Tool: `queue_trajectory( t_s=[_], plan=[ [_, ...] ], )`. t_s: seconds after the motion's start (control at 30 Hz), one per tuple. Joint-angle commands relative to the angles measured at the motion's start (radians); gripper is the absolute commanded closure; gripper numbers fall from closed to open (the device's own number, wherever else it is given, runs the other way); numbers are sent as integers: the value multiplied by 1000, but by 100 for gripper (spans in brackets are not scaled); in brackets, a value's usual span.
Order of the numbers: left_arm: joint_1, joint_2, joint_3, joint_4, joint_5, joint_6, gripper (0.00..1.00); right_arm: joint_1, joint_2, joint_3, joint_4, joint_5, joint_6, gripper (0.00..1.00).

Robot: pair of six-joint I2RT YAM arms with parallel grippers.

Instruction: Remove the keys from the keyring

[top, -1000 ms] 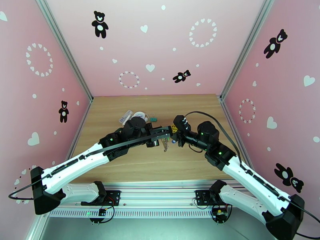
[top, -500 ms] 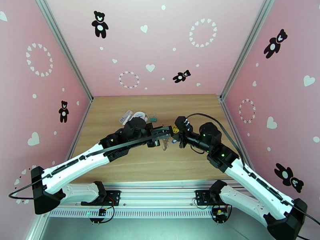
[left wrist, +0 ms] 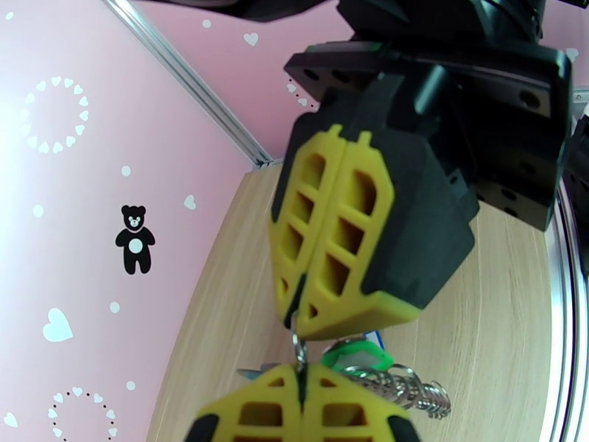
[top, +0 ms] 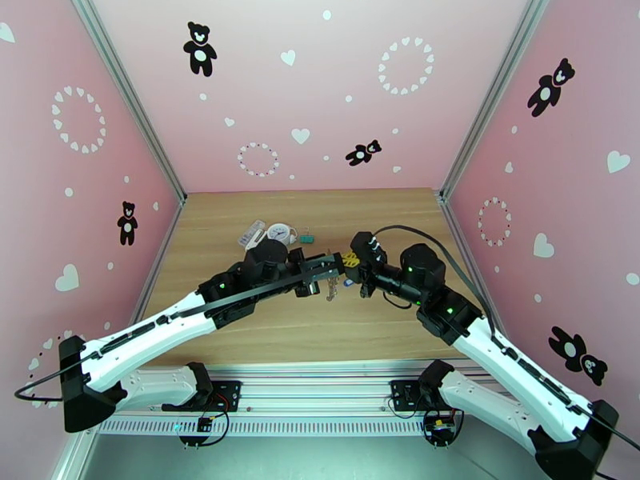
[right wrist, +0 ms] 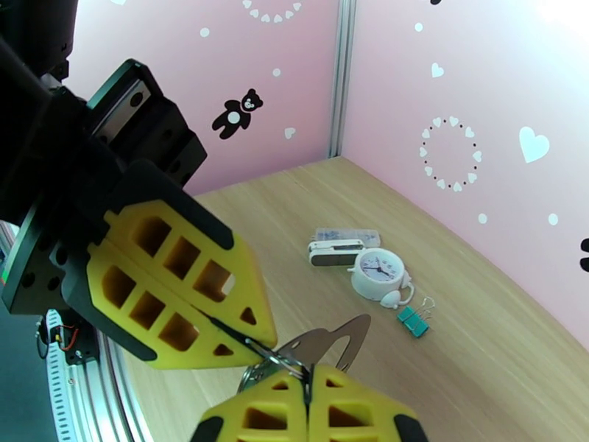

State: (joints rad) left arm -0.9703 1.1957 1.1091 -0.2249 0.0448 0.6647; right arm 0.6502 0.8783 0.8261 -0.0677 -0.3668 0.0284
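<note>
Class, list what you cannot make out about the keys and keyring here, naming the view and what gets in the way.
The blue key: left wrist view, only a sliver; the right hand and green key cover the rest.
The keyring: top view, too small to tell rings from chain.
Exact link the left hand pinches: right wrist view, its shut fingertips cover it.

We've got white arms (top: 152, 338) with black joints, green lights, trailing black cables, yellow latticed claw fingers (left wrist: 331, 237).
</note>
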Motion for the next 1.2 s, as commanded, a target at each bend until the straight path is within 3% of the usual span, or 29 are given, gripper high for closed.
queue_trajectory(
  t_s=[0.0,0.47,0.77,0.9,1.07,1.17],
  plan=[
    [4,-32,-8,44,4,-14,100,-9,28,46,-7,-44,57,94],
    [5,-25,-5,54,-17,3,100,-43,-2,56,-47,-100,154,79],
    [4,-21,-3,57,-25,5,100,-55,-9,79,-56,-187,223,80],
    [5,-22,-4,63,-28,6,100,-59,-20,88,-88,-164,218,81],
    [4,-24,-11,76,-32,11,100,-140,-55,53,-41,-229,320,74],
    [4,-13,5,68,-19,12,100,-144,-50,71,-121,-238,262,70]
  ],
)
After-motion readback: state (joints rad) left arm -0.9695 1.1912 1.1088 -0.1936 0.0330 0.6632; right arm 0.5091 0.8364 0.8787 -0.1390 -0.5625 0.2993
